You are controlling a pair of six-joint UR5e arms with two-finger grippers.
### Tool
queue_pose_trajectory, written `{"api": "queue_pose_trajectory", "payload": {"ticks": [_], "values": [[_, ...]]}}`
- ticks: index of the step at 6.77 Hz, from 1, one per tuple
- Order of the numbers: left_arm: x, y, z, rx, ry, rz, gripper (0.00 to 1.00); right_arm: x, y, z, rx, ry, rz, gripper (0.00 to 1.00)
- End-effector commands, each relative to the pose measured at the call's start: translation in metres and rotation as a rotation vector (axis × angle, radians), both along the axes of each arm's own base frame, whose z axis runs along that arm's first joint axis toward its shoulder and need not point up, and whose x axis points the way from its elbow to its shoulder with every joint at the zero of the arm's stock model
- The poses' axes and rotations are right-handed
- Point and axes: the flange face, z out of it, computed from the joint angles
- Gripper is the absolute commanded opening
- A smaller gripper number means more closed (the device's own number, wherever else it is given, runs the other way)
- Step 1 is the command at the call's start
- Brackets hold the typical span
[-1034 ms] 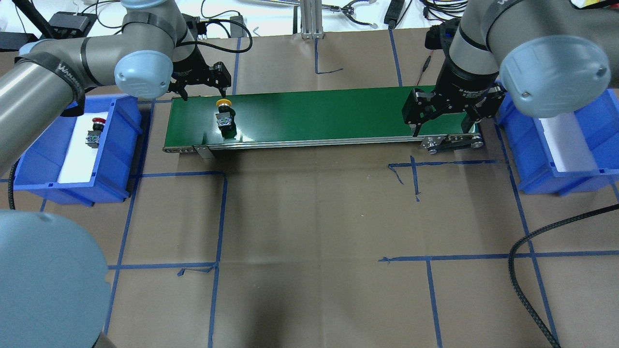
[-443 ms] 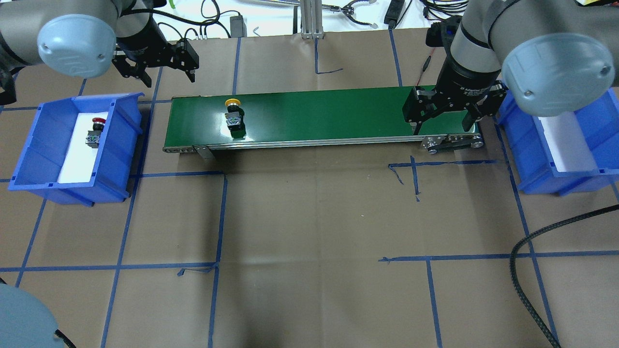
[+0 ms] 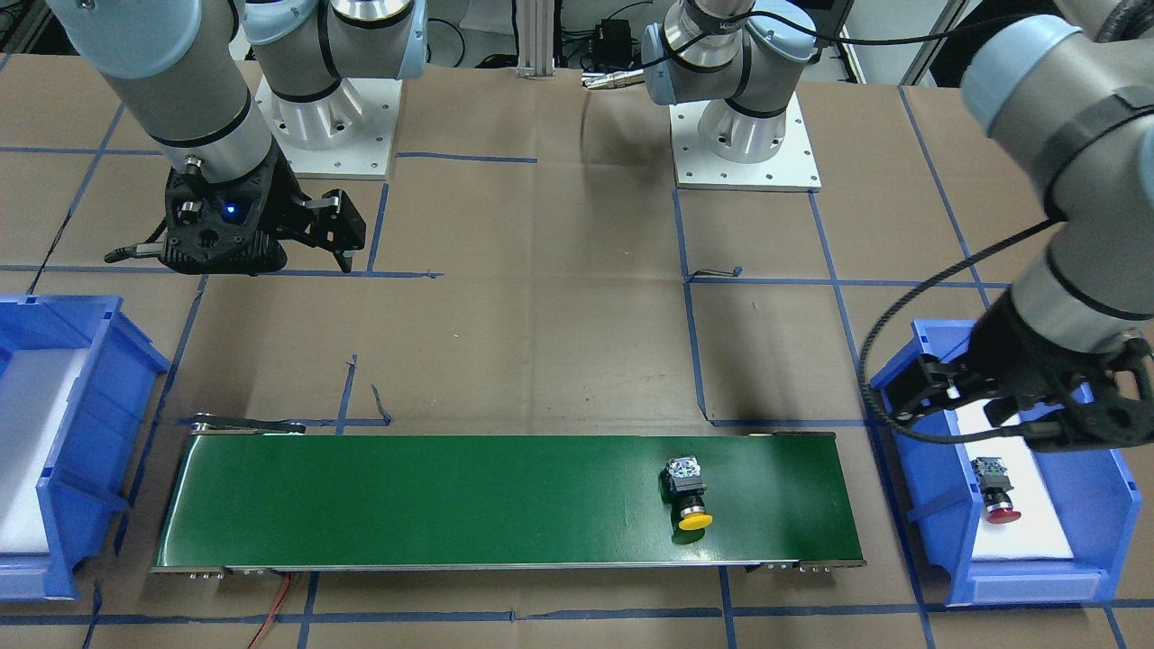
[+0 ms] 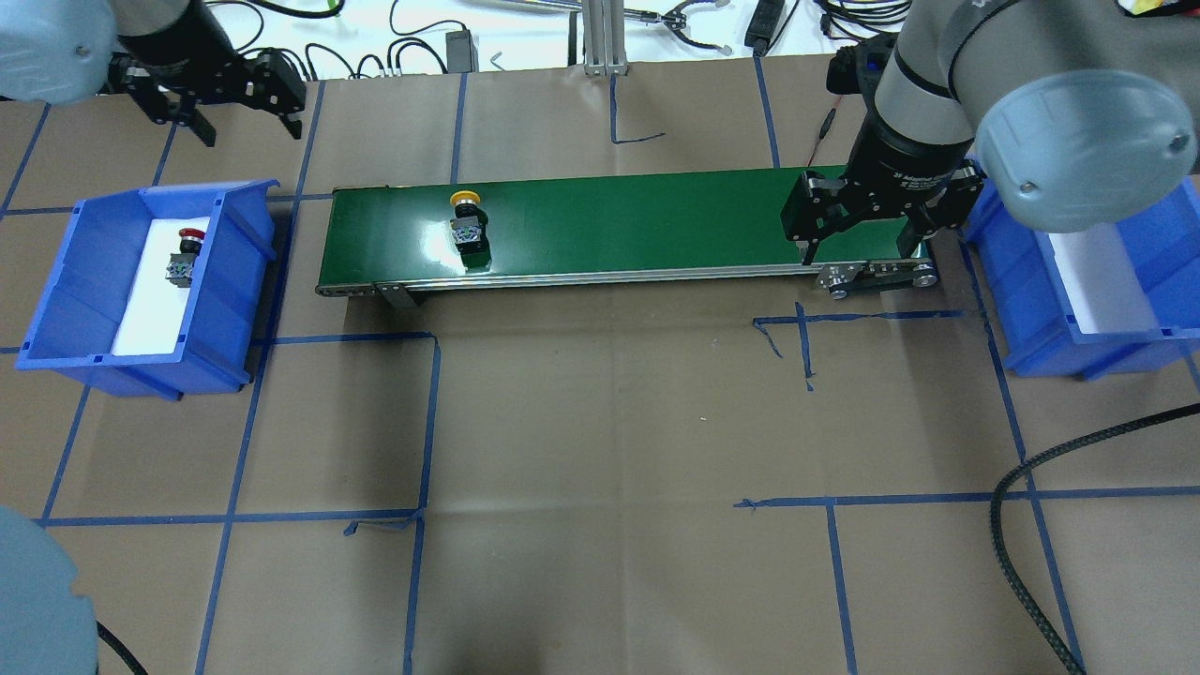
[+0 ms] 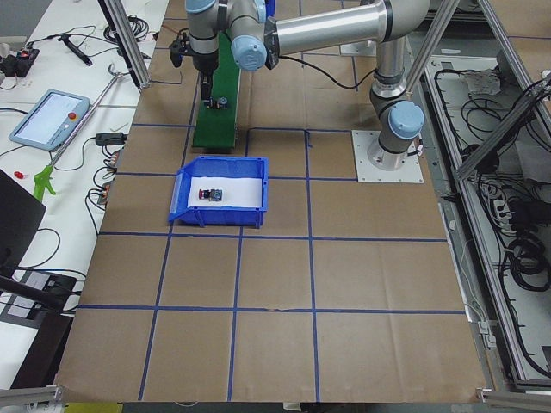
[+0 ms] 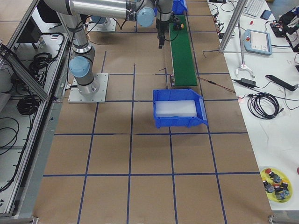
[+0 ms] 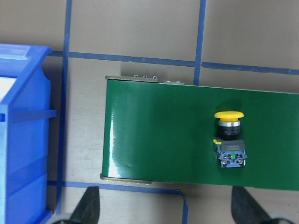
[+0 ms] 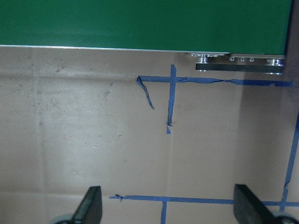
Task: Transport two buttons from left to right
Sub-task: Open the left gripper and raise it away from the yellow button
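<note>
The yellow-capped button [image 4: 467,221] lies on its side on the green conveyor belt [image 4: 637,220], near its left end; it also shows in the front view [image 3: 690,496] and the left wrist view [image 7: 229,140]. The red-capped button [image 4: 183,255] lies on white foam in the left blue bin [image 4: 56,272]. My left gripper [image 4: 253,136] is open and empty, raised near that bin's far side, left of the belt. My right gripper [image 4: 860,251] is open and empty, over the bare table in front of the belt's right end.
The right blue bin [image 4: 1031,309] with a white foam liner stands right of the belt. A black braided cable [image 4: 1017,562] crosses the table's front right. Cables and tools lie beyond the table's far edge [image 4: 412,47].
My left gripper has drawn back from the belt and moved left toward the left bin, still open. The yellow button has travelled a little rightward on the belt. My right gripper has not moved.
</note>
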Motion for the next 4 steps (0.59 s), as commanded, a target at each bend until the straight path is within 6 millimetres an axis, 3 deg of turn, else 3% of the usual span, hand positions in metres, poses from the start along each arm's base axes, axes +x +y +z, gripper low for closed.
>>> {"api": "queue_pose_trajectory", "payload": {"ticks": [1,3,4], "values": [[0.098,0.008,-0.007,0.023,-0.013,-0.051,1.0,0.0,0.001,0.001,-0.002,0.0,0.0,1.0],[0.175,0.013,-0.037,0.058,-0.006,-0.099,1.0,0.0,0.001,0.002,-0.005,0.0,0.0,1.0],[0.182,0.015,-0.057,0.079,0.013,-0.098,1.0,0.0,0.001,0.002,-0.005,0.0,0.0,1.0]]}}
